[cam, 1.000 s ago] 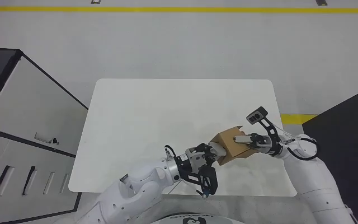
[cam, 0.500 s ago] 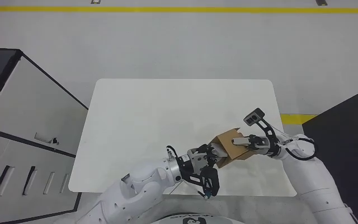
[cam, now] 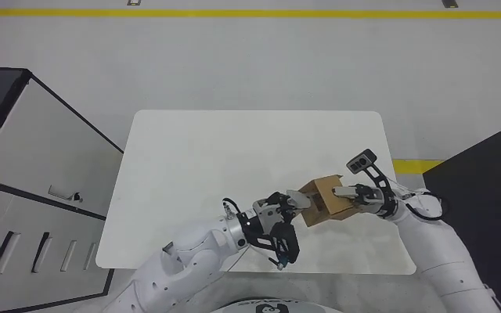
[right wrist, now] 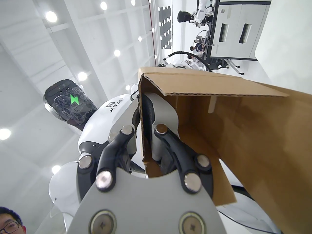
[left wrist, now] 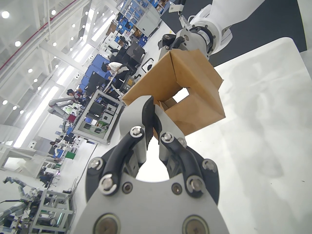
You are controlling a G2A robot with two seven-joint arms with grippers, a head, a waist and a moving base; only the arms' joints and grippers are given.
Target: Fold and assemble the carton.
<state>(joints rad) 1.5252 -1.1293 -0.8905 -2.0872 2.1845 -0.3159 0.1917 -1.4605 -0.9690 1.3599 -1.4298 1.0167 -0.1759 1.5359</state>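
- The carton [cam: 323,201], a brown, half-open tube, is held over the near right part of the surface [cam: 235,156], between both hands.
- The right hand [right wrist: 147,108] is closed on one wall, with one finger inside and one outside. We judge this steadies the carton for folding.
- The left hand [left wrist: 151,110] is all but closed at the opposite open end, seemingly nipping a flap to bend it in.
- Compared with half a second ago, the carton sits slightly farther from the robot, and the left hand has followed.
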